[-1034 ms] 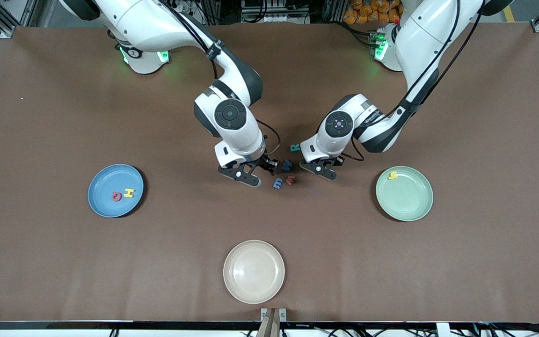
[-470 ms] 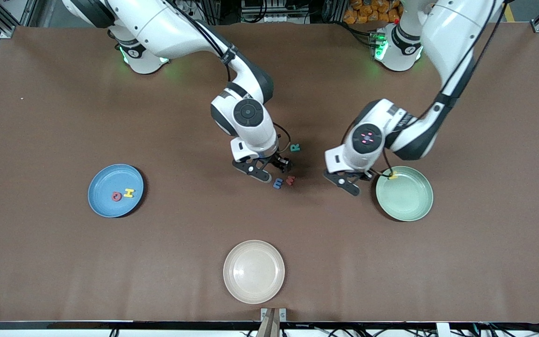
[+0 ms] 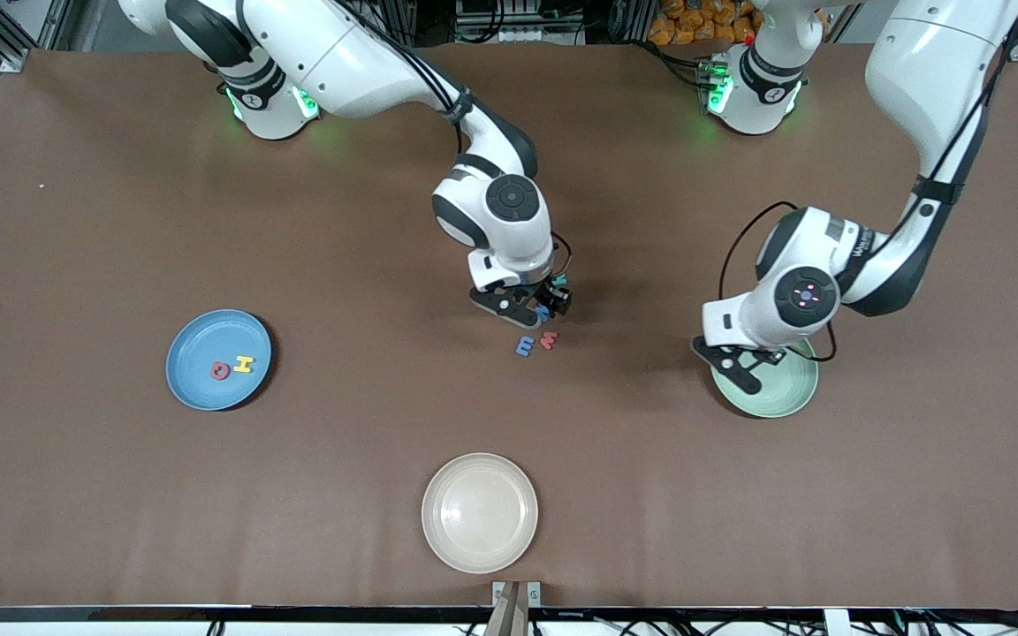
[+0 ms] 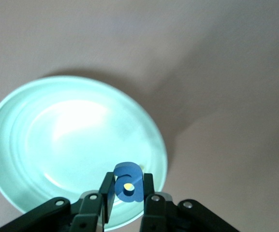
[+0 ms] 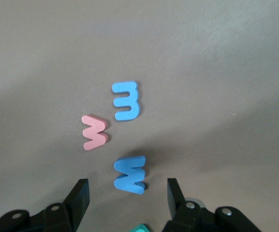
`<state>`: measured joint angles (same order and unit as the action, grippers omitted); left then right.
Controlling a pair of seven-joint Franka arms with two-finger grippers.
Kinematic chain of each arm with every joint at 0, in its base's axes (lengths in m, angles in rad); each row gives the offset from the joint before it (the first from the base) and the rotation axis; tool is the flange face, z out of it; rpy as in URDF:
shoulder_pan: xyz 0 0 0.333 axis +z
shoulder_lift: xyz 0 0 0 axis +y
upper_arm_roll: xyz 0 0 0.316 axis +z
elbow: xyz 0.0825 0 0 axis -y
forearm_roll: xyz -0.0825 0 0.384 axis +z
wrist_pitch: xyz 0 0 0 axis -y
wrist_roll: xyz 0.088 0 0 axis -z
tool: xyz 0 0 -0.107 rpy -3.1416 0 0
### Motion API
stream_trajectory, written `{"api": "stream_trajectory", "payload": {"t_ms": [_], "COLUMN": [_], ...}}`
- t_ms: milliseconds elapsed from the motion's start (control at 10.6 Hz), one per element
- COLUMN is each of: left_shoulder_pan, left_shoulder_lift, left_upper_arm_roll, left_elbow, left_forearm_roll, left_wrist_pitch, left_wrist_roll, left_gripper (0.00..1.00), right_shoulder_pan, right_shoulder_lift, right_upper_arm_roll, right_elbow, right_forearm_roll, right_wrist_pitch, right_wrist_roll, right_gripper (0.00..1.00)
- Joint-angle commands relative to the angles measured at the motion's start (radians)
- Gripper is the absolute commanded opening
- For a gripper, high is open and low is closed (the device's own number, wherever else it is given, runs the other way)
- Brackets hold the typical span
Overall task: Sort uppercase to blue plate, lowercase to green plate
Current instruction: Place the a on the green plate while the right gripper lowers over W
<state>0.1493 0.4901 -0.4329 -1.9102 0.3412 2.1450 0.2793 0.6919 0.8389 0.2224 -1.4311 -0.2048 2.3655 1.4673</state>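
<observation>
We counted the red Q (image 3: 220, 371) and yellow H (image 3: 244, 363) already on the blue plate (image 3: 193, 344). The left gripper (image 4: 128, 195) pinched the blue a (image 4: 128, 182) over the green plate (image 4: 42, 140) — its yellow h apparently hidden under the arm. Our right gripper (image 5: 124, 195) hung spread over the blue W (image 5: 129, 174); the blue m (image 5: 126, 100), red m (image 5: 95, 132) and teal R (image 5: 140, 228) (barely visible) remained on the table.

Left arm reaches out and downward, its left gripper (image 4: 125, 203) pointing down with fingers (image 4: 106, 193) clamped together. Right arm extends toward mid-table, its right gripper (image 5: 127, 198) pointing down, fingers (image 5: 80, 193) spread wide.
</observation>
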Motion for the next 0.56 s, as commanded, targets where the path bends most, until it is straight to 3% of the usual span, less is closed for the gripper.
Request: {"api": "stream_trajectory", "payload": {"t_ms": [0,94,188,282,376,470], "left_shoulder_pan": [0.036,0.053,0.065,0.067,0.069,0.069], "left_shoulder_lift": [-0.002,0.007,0.008,0.005,0.001,-0.001], "left_upper_arm_roll": [-0.009,-0.01,-0.009,-0.01,-0.01,-0.01], "left_elbow": [-0.027,-0.027,-0.027,-0.027,-0.024,-0.017], "left_forearm_roll": [0.047,0.079,0.081,0.079,0.079,0.078], "left_wrist_pitch": [0.01,0.025,0.026,0.026,0.026,0.026], "left_wrist_roll": [0.006,0.005,0.004,0.003,0.0,-0.002], "left_gripper": [0.13,0.29,0.55,0.73,0.89,0.96], "right_shoulder_pan": [0.021,0.029,0.035,0.038,0.04,0.041], "right_shoulder_lift": [0.084,0.098,0.104,0.112,0.118,0.123], "right_upper_arm_roll": [-0.011,-0.014,-0.02,-0.021,-0.023,-0.024], "right_elbow": [0.104,0.115,0.121,0.121,0.121,0.121], "right_forearm_roll": [-0.033,-0.036,-0.041,-0.053,-0.059,-0.061], "right_wrist_pitch": [-0.008,-0.008,-0.008,-0.006,-0.006,-0.006], "right_wrist_roll": [0.027,0.027,0.027,0.027,0.027,0.027], "right_gripper": [0.72,0.7,0.68,0.66,0.63,0.61]}}
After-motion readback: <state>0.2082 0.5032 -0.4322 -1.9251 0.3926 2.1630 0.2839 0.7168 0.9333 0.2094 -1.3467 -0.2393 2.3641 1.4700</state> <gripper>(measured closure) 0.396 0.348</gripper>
